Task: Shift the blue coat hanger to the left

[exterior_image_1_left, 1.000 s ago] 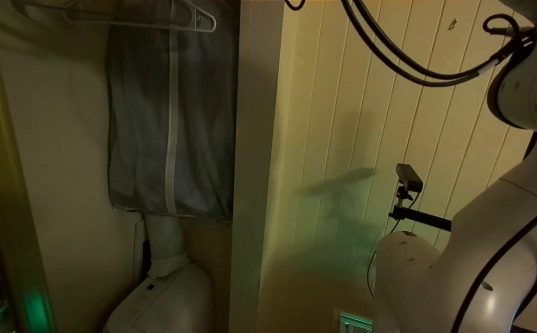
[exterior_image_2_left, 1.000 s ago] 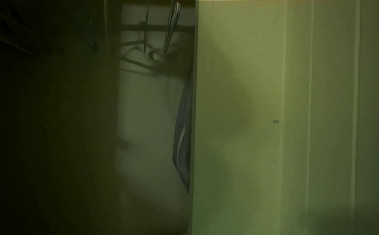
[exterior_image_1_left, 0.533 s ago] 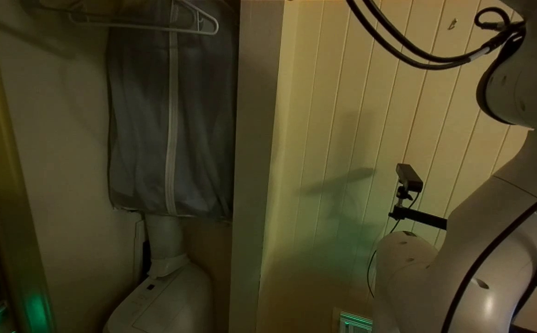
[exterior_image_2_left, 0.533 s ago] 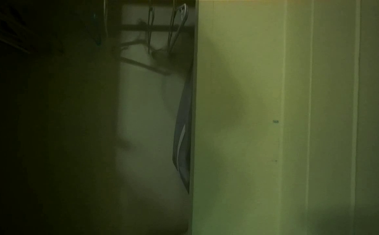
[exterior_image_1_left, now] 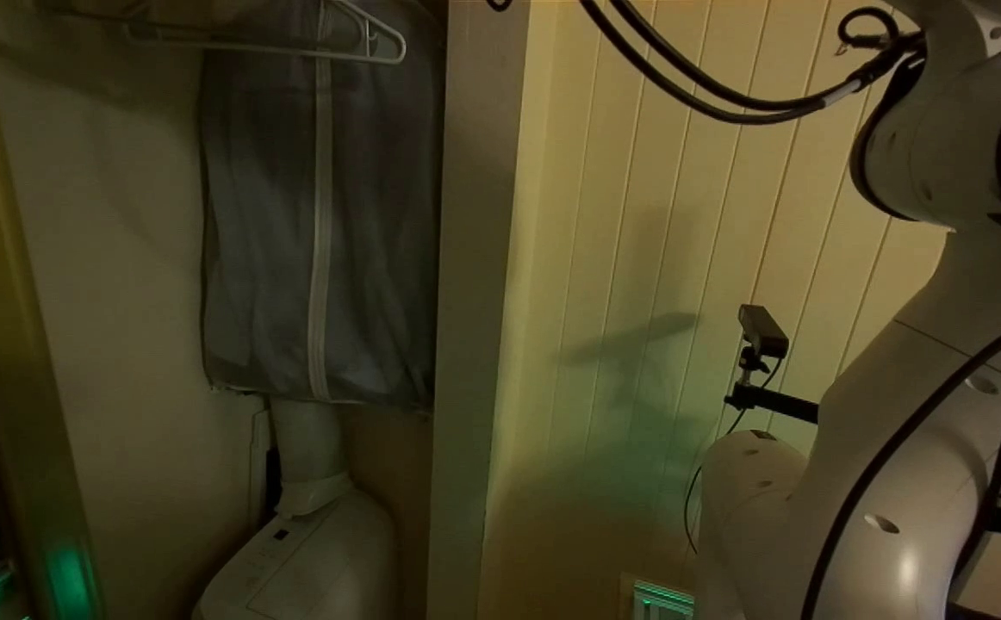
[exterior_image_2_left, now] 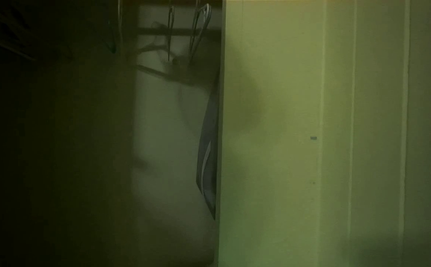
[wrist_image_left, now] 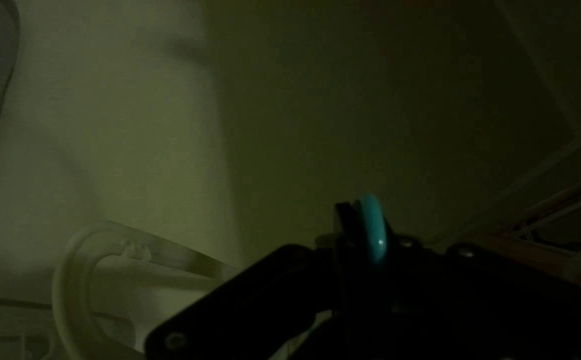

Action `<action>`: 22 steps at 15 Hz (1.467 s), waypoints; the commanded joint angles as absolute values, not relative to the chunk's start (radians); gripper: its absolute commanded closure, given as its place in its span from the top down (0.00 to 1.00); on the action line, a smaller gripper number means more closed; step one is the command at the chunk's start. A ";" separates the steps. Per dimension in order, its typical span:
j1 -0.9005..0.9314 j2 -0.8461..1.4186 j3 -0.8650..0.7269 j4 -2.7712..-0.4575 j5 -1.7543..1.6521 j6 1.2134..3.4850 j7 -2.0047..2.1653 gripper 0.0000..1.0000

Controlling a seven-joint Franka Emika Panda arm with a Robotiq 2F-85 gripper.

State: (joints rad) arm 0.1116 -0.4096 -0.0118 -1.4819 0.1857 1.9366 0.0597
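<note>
The gripper [wrist_image_left: 367,227] pinches the blue hanger [wrist_image_left: 375,230]; only a sliver shows plainly.

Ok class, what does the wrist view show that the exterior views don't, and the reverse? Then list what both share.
Only the wrist view clearly shows the gripper, shut on the end of the blue coat hanger.

Only the exterior views show the robot's white arm, a small mounted camera, and a white appliance with a thick hose.

Both show a white plastic hanger and the grey garment bag, just its edge in the wrist view. In an exterior view, a dim bluish-green trace may be the blue coat hanger.
</note>
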 commanded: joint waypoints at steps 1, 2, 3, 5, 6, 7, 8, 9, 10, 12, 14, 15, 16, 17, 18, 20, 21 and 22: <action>0.093 -0.364 -0.003 -1.426 0.217 1.918 0.097 0.02; 0.086 -0.354 -0.001 -1.416 0.211 1.907 0.121 0.02; 0.084 -0.345 -0.001 -1.410 0.212 1.908 0.136 0.02; 0.082 -0.332 -0.001 -1.398 0.213 1.884 0.159 0.02; 0.082 -0.329 -0.001 -1.398 0.213 1.875 0.160 0.02; 0.082 -0.328 -0.001 -1.397 0.212 1.867 0.159 0.02; 0.085 -0.332 -0.003 -1.401 0.213 1.859 0.145 0.02; 0.079 -0.336 0.004 -1.404 0.189 1.854 0.141 0.32; 0.074 -0.350 0.010 -1.417 0.168 1.861 0.131 0.34; 0.069 -0.385 0.020 -1.432 0.139 1.875 0.106 0.47; 0.074 -0.436 0.014 -1.445 0.163 1.868 0.091 0.60; 0.077 -0.459 0.007 -1.447 0.181 1.855 0.093 0.68; 0.078 -0.490 -0.002 -1.458 0.196 1.835 0.100 0.74; 0.071 -0.520 -0.007 -1.472 0.192 1.818 0.109 0.82; 0.069 -0.549 -0.015 -1.487 0.200 1.800 0.120 0.88; 0.035 -0.617 -0.015 -1.538 0.168 1.762 0.158 0.99; 0.003 -0.645 -0.007 -1.561 0.130 1.750 0.172 1.00; -0.029 -0.672 0.003 -1.582 0.089 1.731 0.182 1.00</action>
State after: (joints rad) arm 0.0486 -0.5714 -0.0192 -1.4791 0.1574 1.7608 0.1402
